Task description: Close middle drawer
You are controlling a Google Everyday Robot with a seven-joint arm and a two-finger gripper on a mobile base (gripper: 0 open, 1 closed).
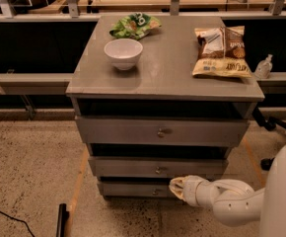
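Middle drawer [133, 167]: second of three grey fronts in the desk [172, 78], low in the scene. It is partly pulled out, with a dark gap showing above its front panel. Its round knob [159, 170] sits near the centre.

Gripper [178, 187]: low and right of centre, just below the middle front's lower edge and in front of the right part of the bottom drawer [128, 188]. It is closed. It appears to be near the panel rather than pressed on it, though contact is hard to judge.

Step in hand (judgement): get onto the middle front and push it home.
- Raise the gripper to panel height. At the present level a push would meet the bottom drawer instead.
- Make contact close to the knob, so the box runs straight and does not rack.
- Push away, level and slow, until the gap above is gone.
- Keep clear of the top drawer [133, 131], which overhangs.

Count:
- drawers: 3, one knob each
- white bowl [123, 52]: 1, far left on the desk
- green snack bag [134, 26]: 1, beyond the bowl
- brown chip bag [221, 51]: 1, far right
- clear bottle [264, 67]: 1, off the desk to the right
- gripper: 1
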